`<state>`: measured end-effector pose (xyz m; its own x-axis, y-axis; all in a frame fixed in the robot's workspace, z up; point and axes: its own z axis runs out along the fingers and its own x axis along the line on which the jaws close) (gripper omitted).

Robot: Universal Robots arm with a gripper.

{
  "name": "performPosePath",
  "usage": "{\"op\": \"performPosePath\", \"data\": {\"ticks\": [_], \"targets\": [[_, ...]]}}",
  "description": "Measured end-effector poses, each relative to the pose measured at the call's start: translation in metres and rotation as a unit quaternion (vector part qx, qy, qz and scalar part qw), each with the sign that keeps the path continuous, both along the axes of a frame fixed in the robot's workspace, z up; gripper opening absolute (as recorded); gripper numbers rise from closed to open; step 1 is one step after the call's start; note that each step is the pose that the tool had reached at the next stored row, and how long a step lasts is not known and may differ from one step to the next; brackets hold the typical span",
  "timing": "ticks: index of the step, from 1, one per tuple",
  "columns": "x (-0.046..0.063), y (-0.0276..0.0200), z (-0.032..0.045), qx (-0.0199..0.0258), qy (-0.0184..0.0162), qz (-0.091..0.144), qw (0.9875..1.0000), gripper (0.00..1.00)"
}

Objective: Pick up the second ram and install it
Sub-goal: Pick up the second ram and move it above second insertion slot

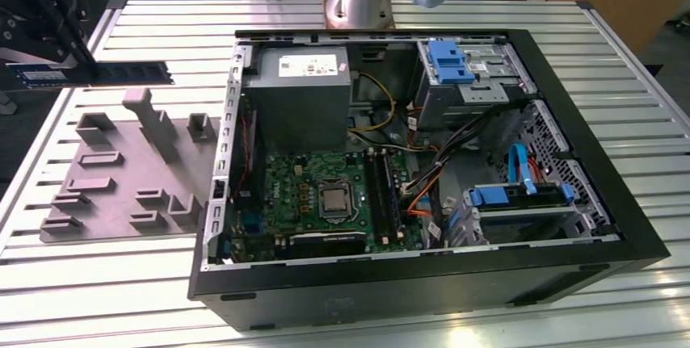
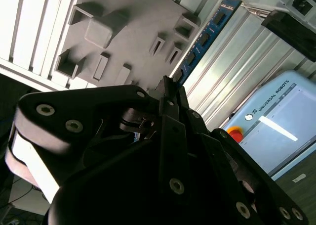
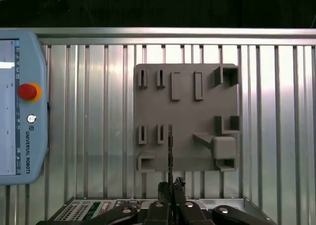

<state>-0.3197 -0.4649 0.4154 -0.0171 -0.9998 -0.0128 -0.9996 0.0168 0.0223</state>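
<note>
Your pincer [image 3: 170, 187] is closed on the second ram [image 1: 119, 73], seemingly near its middle, and the stick hangs at the upper left of the exterior frame over the grey holder [image 1: 119, 178], long axis level and pointing toward the open case [image 1: 431, 279], well apart.

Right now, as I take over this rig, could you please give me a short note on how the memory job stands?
Gripper: jaws shut on the second ram, which is held lengthwise in the air.
Where: above the grey fixture plate, to the exterior view's left of the open computer case.
Done: the ram is picked up and clear of the plate.
Left: it is not yet over the case and not yet seated in the black memory slots on the motherboard.
</note>
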Motion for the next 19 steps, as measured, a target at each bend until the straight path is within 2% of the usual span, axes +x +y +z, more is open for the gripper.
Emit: {"op": "performPosePath", "data": {"ticks": [19], "targets": [[0.013,0.0,0.0,0.0,0.0,0.0,1.0,0.14]]}}
